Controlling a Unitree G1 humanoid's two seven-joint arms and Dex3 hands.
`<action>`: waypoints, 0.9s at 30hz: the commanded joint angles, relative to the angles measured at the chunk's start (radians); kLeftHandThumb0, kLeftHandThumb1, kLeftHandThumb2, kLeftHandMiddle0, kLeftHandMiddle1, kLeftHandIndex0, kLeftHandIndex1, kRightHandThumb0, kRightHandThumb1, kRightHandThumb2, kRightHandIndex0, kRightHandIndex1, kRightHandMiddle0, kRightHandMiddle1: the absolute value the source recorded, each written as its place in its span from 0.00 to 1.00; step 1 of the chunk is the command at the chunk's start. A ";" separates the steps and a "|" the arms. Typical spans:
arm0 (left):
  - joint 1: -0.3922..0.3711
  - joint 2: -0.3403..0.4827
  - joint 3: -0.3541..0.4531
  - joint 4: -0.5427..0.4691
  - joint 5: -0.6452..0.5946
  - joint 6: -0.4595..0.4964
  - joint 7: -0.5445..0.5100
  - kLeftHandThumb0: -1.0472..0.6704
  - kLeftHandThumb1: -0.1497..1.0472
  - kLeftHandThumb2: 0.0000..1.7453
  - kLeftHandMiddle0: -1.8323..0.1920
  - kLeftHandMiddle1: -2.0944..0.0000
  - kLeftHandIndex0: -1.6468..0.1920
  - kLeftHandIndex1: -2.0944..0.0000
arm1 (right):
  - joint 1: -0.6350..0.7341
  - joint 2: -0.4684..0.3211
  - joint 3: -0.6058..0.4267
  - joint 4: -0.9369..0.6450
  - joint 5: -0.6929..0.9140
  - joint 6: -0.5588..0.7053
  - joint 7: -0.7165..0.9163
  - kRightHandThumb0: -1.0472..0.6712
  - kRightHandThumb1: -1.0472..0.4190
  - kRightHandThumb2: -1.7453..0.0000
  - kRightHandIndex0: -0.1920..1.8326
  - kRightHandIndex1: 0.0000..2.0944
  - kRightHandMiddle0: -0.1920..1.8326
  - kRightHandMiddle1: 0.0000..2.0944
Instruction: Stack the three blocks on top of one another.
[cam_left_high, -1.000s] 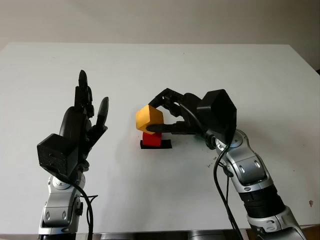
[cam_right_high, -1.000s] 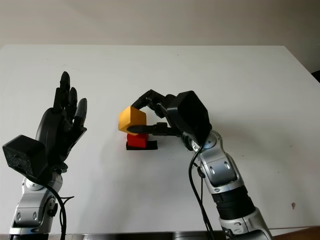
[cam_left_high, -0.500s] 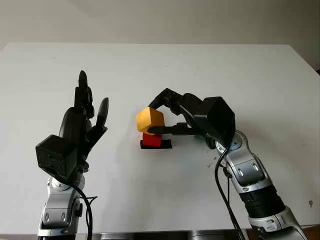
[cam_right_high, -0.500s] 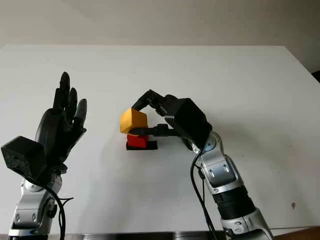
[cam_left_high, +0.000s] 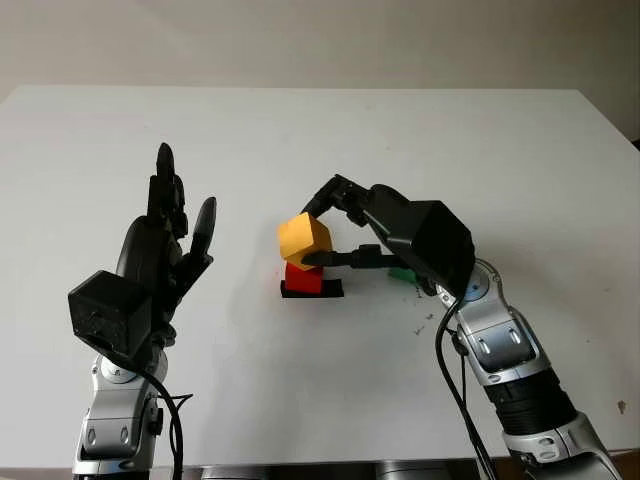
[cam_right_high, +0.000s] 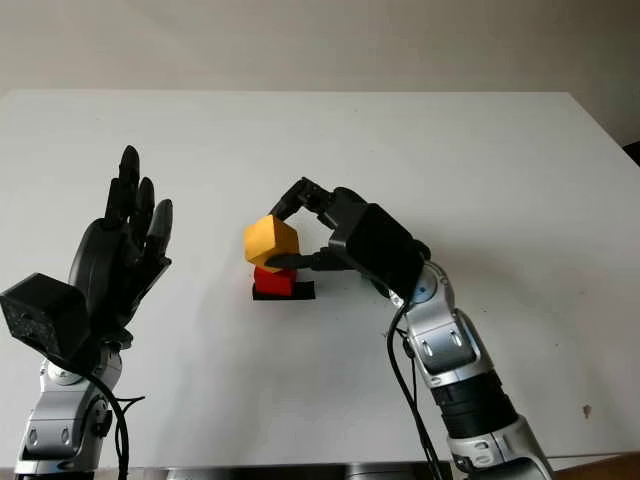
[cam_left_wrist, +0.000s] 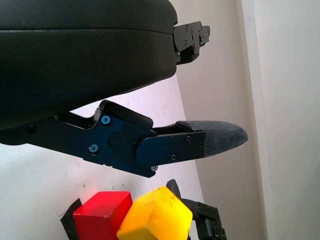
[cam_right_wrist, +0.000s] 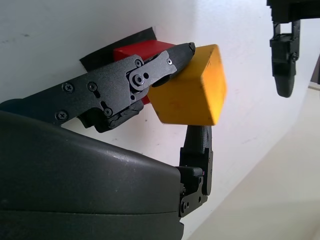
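The right robot hand (cam_left_high: 335, 225) grips the yellow block (cam_left_high: 304, 238), tilted, just above the red block (cam_left_high: 302, 278), on a black patch (cam_left_high: 312, 290). The left robot hand (cam_left_high: 165, 245), open, hovers well left of the red block. A green block (cam_left_high: 402, 273) lies right of it.

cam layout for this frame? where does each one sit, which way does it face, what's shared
Left eye: head, looking down at white table; both arms enter from the bottom.
Right eye: same, slightly offset; open left robot hand raised.
Left wrist: beside its own black shell, facing red block.
Right wrist: behind right robot hand gripping yellow block.
Shared: yellow block tilted over red block, in all four.
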 joint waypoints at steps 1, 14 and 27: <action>0.008 0.009 0.001 -0.023 -0.002 0.001 -0.005 0.16 1.00 0.30 0.99 0.97 1.00 0.98 | 0.014 -0.016 0.006 -0.031 -0.017 -0.003 0.003 0.40 0.03 0.97 0.17 0.02 0.19 0.71; 0.011 0.014 0.004 -0.023 0.002 0.002 -0.007 0.17 1.00 0.30 1.00 0.97 1.00 0.98 | 0.032 -0.041 0.030 -0.053 -0.104 -0.046 0.003 0.42 0.03 0.97 0.19 0.03 0.20 0.71; 0.016 0.018 0.004 -0.030 0.001 0.013 -0.007 0.16 1.00 0.29 1.00 0.98 1.00 0.98 | 0.031 -0.035 0.040 -0.045 -0.159 -0.078 -0.021 0.41 0.05 0.97 0.22 0.04 0.22 0.70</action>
